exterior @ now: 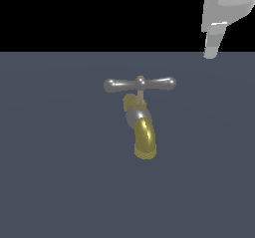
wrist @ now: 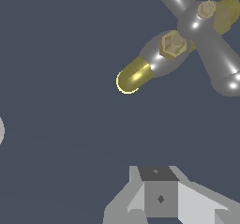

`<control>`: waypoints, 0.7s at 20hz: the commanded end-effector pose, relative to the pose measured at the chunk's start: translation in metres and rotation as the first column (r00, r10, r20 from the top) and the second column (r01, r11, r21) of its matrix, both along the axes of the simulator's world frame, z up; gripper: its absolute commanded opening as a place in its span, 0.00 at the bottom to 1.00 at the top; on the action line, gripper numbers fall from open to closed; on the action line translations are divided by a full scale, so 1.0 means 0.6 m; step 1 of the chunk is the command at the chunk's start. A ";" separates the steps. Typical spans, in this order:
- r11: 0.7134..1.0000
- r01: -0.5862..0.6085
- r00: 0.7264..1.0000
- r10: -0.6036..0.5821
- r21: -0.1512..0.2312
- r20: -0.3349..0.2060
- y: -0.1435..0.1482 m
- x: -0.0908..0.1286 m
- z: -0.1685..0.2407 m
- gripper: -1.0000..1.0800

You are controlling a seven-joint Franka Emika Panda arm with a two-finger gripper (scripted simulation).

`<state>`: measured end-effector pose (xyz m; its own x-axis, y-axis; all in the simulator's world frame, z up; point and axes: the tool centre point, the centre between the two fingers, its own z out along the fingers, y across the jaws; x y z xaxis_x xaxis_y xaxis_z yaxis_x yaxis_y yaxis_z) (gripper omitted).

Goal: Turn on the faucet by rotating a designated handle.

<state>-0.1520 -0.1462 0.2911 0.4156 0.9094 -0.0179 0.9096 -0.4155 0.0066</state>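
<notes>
Since the handle (exterior: 140, 84) sits atop the faucet (exterior: 139, 122) at the middle of the worktop (exterior: 50, 182), you can reach it freely from above. Its long axis runs level across the exterior view, one bulb toward each side, while the spout (exterior: 145, 140) curls down toward the camera. Your hand (exterior: 211, 45) hangs well apart, up at the exterior view's right, holding nothing; you cannot tell how far it is open.

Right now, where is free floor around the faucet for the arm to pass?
The grey floor is bare on both sides of the faucet and in front of its spout. The end effector hangs apart, off the handle's end at the exterior view's right, with bare space between them. Only the middle, around the handle and spout, is crowded.
</notes>
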 end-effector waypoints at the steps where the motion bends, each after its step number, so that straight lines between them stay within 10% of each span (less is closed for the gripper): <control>1: 0.999 -0.054 0.999 0.054 0.000 0.000 -0.004 0.014 -0.015 0.00; 14: 0.956 -0.295 0.956 0.295 0.004 0.000 -0.011 0.083 -0.083 0.00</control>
<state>-0.1072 -0.1526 0.2457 0.1565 0.9876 -0.0147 0.9877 -0.1564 0.0045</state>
